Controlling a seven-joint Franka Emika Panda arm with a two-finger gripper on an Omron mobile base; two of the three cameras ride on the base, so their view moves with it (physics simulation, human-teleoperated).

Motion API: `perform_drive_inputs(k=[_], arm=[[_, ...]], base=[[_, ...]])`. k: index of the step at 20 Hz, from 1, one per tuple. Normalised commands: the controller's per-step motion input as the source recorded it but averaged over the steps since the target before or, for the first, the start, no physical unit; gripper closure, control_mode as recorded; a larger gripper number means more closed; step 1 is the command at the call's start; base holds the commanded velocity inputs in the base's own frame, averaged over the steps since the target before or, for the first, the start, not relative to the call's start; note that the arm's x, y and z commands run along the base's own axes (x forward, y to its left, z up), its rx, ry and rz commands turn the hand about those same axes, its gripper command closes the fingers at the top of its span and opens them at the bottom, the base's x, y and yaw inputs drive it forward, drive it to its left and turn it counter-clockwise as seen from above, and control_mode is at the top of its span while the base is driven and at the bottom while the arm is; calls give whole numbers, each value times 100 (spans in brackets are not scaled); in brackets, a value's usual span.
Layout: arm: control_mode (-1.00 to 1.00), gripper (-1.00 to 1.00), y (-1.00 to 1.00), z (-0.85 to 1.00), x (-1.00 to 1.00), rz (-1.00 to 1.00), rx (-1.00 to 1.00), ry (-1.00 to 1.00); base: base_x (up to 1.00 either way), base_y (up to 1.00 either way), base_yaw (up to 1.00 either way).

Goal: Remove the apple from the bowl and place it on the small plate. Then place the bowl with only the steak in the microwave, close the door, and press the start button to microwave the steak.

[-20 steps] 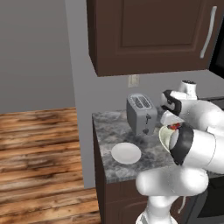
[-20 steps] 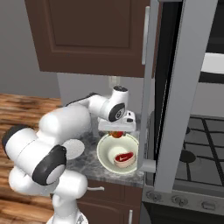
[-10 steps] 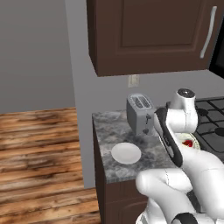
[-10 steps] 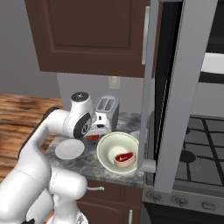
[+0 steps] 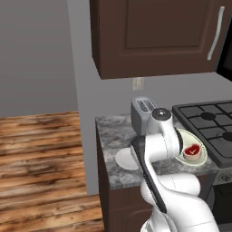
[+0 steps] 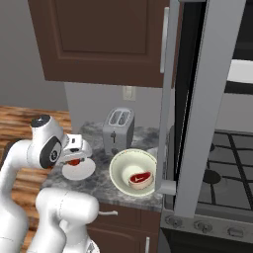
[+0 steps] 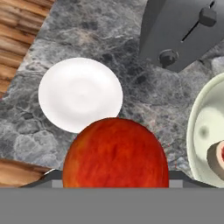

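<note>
The apple (image 7: 115,153) was seen held in the gripper (image 6: 75,159), whose jaws stood wide around the fruit; in the hand view the red fruit bulked at the 6 o'clock edge and hid the fingertips. In the right base view the gripper was held above the small plate (image 6: 79,169), a sliver of red showing beneath the hand, clear of the plate's surface. In the hand view the small plate (image 7: 80,94) lay bare on the grey marbled tabletop (image 7: 131,96), at about 11 o'clock from the apple.

The bowl (image 6: 133,171) was set on the tabletop at 3 o'clock from the plate in the right base view, near it but apart, with the steak (image 6: 141,177) lying inside. In the left base view the bowl (image 5: 199,152) was partly covered by the arm, the steak (image 5: 192,150) visible within. A silver toaster (image 6: 118,129) stood behind plate and bowl, against the wall; in the hand view its dark body (image 7: 179,30) was found at 1 o'clock. The door (image 6: 190,113) of the microwave was swung open, its edge just beside the bowl at 3 o'clock. A gas stove (image 5: 206,120) adjoined the tabletop.
</note>
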Motion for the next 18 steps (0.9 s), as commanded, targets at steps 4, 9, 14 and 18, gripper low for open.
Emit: perform_drive_inputs(k=[4, 9, 14, 18], arm=[[-100, 100, 77, -3, 20, 0, -4, 1], [-100, 100, 35, -48, 20, 0, 0, 0], [-100, 100, 0, -56, 36, 0, 2, 0], [-100, 100, 0, -46, 39, 0, 4, 1]], base=[[0, 0, 0], [0, 0, 0], [0, 0, 0], [0, 0, 0]])
